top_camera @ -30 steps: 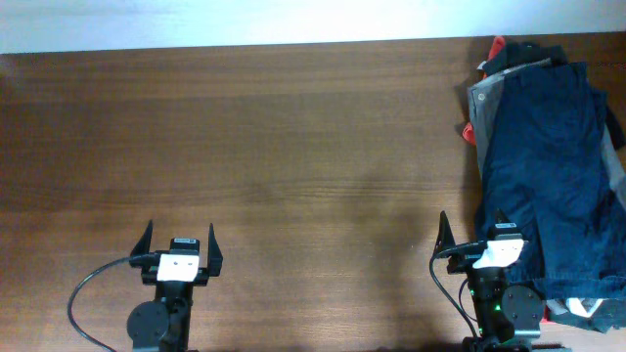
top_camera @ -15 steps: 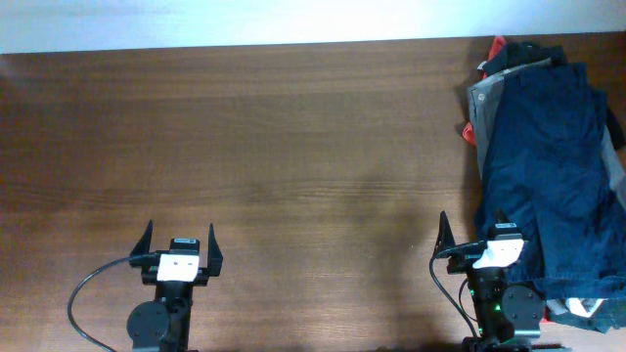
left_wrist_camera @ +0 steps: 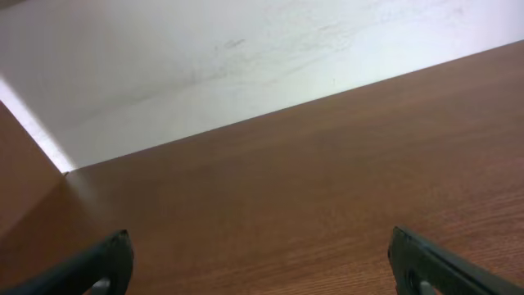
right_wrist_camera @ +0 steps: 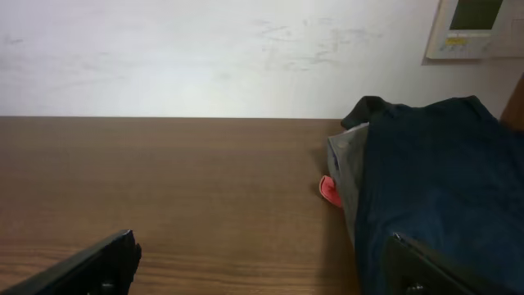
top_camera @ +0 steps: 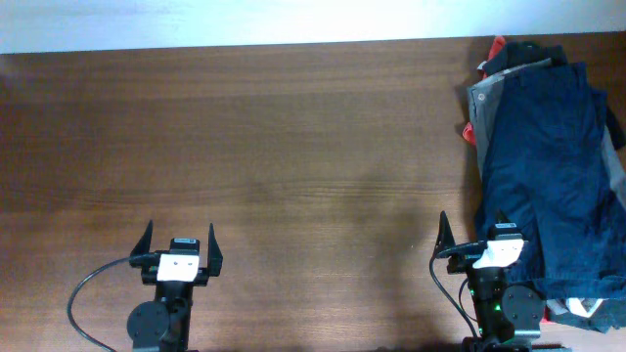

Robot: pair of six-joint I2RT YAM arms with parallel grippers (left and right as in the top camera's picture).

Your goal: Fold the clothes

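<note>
The dark navy-blue shorts [top_camera: 548,166] lie on top of a pile of clothes at the table's right edge, and also show in the right wrist view [right_wrist_camera: 442,188]. My right gripper [top_camera: 471,231] is open and empty at the front right, its right finger over the shorts' near edge; in its own view the jaws [right_wrist_camera: 262,262] are spread wide. My left gripper [top_camera: 178,241] is open and empty at the front left, far from the shorts, with jaws [left_wrist_camera: 262,262] over bare wood.
Under the shorts lie grey trousers [top_camera: 482,108], a red garment [top_camera: 467,133] and a black one [top_camera: 518,51]. The wooden table [top_camera: 274,147] spreads left of the pile. A white wall with a wall panel [right_wrist_camera: 476,24] stands behind.
</note>
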